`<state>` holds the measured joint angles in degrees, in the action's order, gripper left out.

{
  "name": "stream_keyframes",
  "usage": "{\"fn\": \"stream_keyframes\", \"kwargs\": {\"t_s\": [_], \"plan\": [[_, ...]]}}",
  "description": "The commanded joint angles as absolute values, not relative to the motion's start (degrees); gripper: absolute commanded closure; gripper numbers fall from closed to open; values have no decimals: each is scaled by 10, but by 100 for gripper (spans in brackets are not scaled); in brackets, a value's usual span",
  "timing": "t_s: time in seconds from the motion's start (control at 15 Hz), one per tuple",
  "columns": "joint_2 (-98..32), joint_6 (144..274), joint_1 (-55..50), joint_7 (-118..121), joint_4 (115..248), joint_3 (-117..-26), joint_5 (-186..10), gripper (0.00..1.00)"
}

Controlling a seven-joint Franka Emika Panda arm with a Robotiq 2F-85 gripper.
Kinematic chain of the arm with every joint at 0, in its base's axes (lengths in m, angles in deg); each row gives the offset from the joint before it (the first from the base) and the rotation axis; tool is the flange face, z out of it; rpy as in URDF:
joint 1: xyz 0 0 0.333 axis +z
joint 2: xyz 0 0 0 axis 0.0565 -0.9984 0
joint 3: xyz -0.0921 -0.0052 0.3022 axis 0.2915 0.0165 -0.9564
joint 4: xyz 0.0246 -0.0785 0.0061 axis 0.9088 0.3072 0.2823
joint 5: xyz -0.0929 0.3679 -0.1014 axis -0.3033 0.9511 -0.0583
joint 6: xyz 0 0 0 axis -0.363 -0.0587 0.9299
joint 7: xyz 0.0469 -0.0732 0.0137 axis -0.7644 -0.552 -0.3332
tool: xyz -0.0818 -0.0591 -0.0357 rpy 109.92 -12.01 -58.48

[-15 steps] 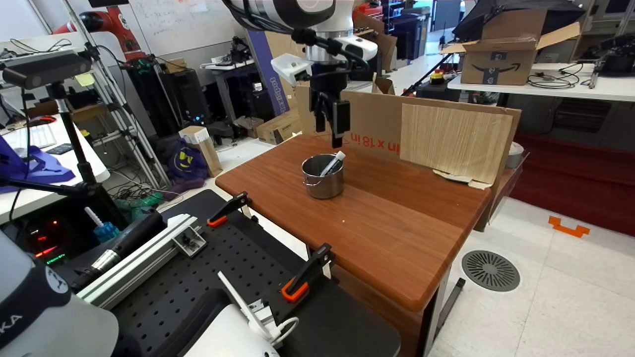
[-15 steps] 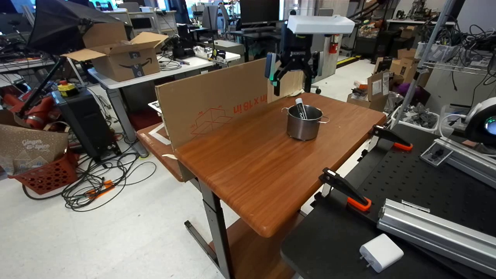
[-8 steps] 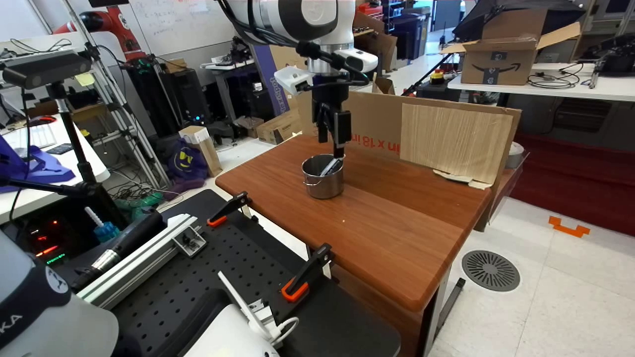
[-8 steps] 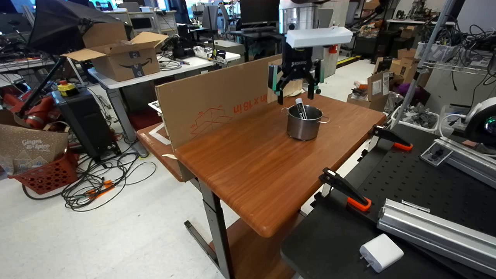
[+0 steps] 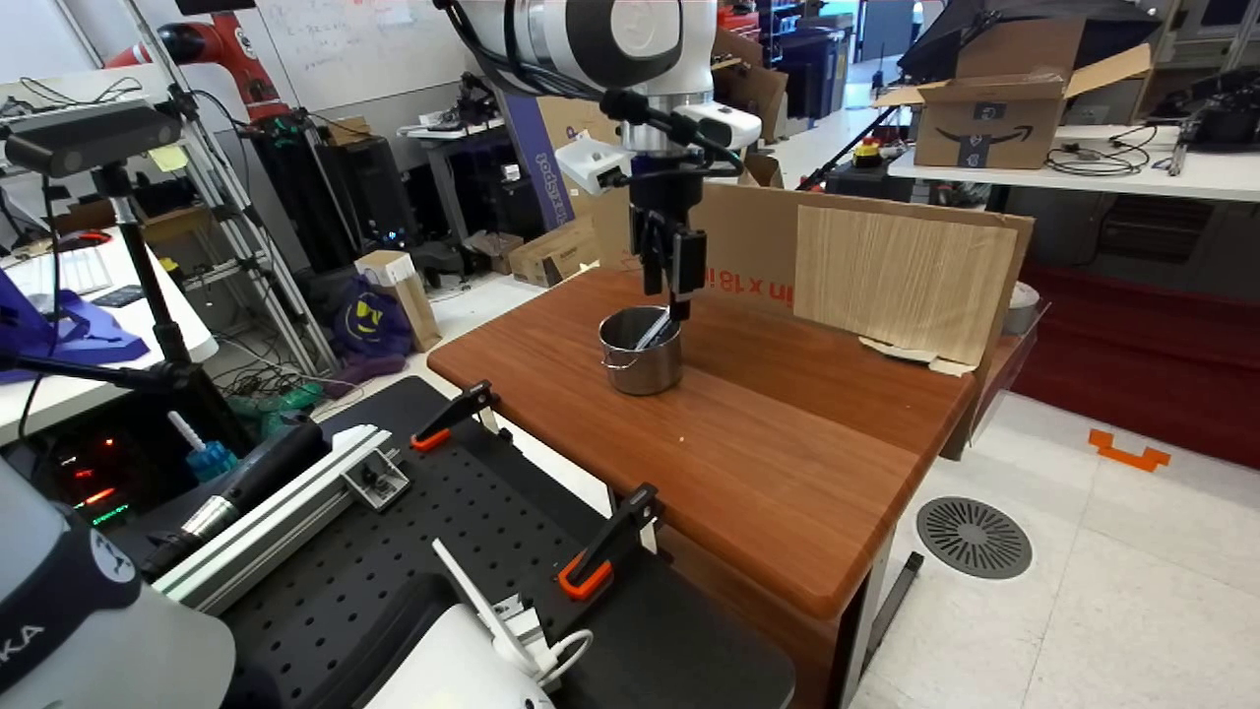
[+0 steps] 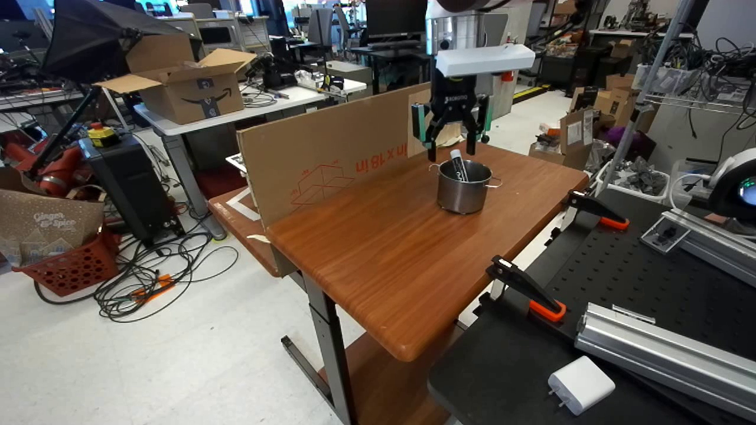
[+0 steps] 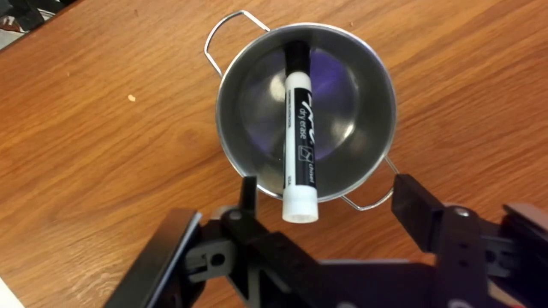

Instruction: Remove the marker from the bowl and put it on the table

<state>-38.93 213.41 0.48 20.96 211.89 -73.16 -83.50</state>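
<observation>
Inside the metal pot [image 6: 461, 198] on the wood table [image 6: 378, 260], a dry-erase marker [image 7: 299, 132] sits tilted, white end past the rim. Gripper [image 6: 451, 154] hangs spread wide close by.

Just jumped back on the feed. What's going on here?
A robot arm holds its open gripper close to a dry-erase marker, with nothing gripped. The marker leans in a metal bowl, its black end down inside and its pale end sticking out; in the wrist view that end shows between the parted jaws. The bowl stands on the wooden table, and the marker is not yet lifted out.
</observation>
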Motion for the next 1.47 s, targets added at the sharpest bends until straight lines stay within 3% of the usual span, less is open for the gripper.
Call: {"fn": "stream_keyframes", "kwargs": {"t_s": [0.0, 0.4, 0.47, 0.6, 1.4], "plan": [[-402, 2139, 16, 223, 2103, -722, -843, 49], [-402, 2134, 10, 215, 2095, -724, -834, 95], [-402, 2134, 10, 214, 2094, -723, -834, 99], [-400, 2130, 9, 210, 2093, -723, -833, 95], [-303, 2101, -17, 132, 2143, -716, -841, 95]]}}
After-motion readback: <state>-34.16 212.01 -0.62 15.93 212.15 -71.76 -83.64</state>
